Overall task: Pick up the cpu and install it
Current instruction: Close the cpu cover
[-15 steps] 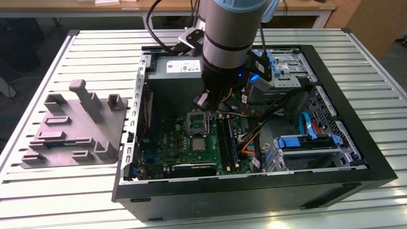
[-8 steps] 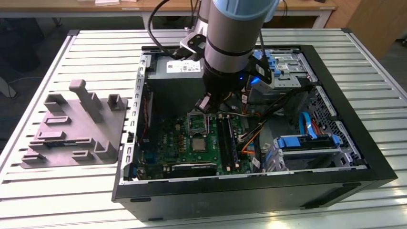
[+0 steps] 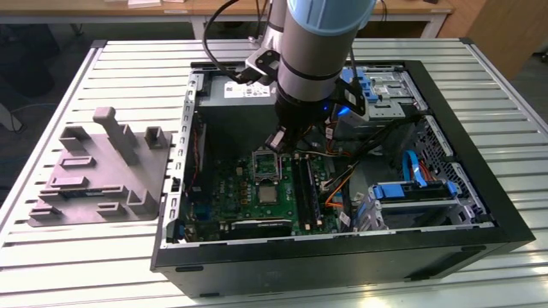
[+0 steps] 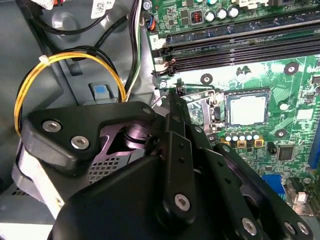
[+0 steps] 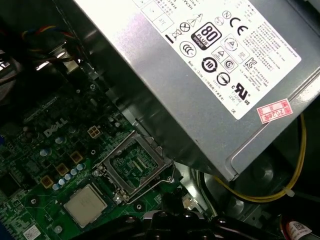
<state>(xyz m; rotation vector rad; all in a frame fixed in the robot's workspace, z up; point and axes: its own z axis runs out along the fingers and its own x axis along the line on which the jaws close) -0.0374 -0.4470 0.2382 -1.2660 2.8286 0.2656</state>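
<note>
Evidently the pincer (image 4: 171,100) is down inside the open computer case (image 3: 342,256), its tip low over the green motherboard (image 4: 295,80). It is pressed together. It carries no chip.

Closest to the tip is the silver socket frame (image 5: 145,180), which stands flipped open with its dark centre showing. In the second wrist view, the thin wire lever (image 4: 200,91) lies just past the tip. The cpu (image 4: 246,110) lies a little farther out, on the far side of that frame from the pincer. It is near the pincer but apart from it.

The chip is a small flat square with a pale silver-grey top. It lies level in its seat on the board, edges square to the surround, and nothing is clamped over it. A row of small round capacitors (image 4: 240,137) runs along one side.

I judge the placing step done and the locking step in hand. The chip looks seated, but the frame is not yet down over it. Any move from here calls for a light, steady touch on frame and lever, without nudging the chip.

Farther from the pincer are the long dark memory slots (image 4: 240,50), a looped yellow cable (image 4: 75,56) and the big grey power supply box (image 5: 200,75). Outside the case, well away from the pincer, a grey fixture (image 3: 102,173) stands on the slatted desk (image 3: 86,269).
</note>
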